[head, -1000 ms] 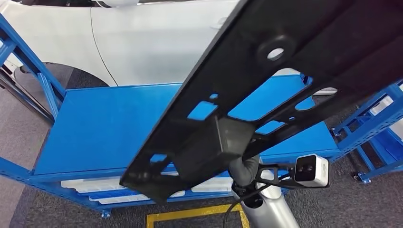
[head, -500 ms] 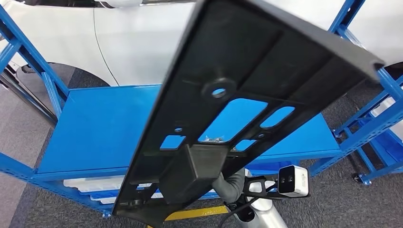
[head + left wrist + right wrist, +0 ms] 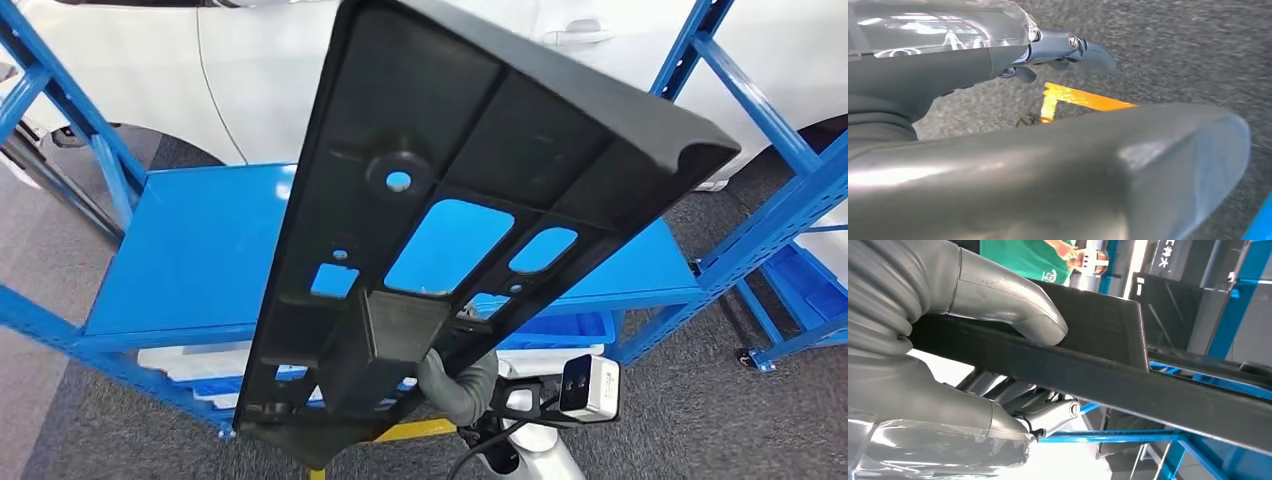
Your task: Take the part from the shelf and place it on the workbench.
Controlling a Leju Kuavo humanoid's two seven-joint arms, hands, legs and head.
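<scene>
A long black plastic part (image 3: pixel 470 130) with several cut-outs stands tilted in front of me in the head view, hiding much of the blue workbench top (image 3: pixel 190 260). My right hand (image 3: pixel 455 385) grips it from underneath at its near end. In the right wrist view the thumb (image 3: pixel 1013 300) presses on one face of the part's edge (image 3: pixel 1108 377) and the darker fingers (image 3: pixel 1048 417) curl against the other. My left hand (image 3: pixel 1068 47) hangs over grey carpet and holds nothing, its fingers apart from the thumb.
A white car (image 3: pixel 280 80) stands behind the workbench. Blue shelf uprights (image 3: pixel 745 235) rise at the right and a blue frame post (image 3: pixel 60 95) at the left. White trays (image 3: pixel 190 360) lie under the bench top. Yellow floor tape (image 3: pixel 415 432) runs below. A person in green (image 3: pixel 1033 255) stands beyond the part.
The part's far end has swung from the upper right toward the middle, and the part now stands steeper. My right wrist has dropped and shifted left. The view has also shifted a little.
</scene>
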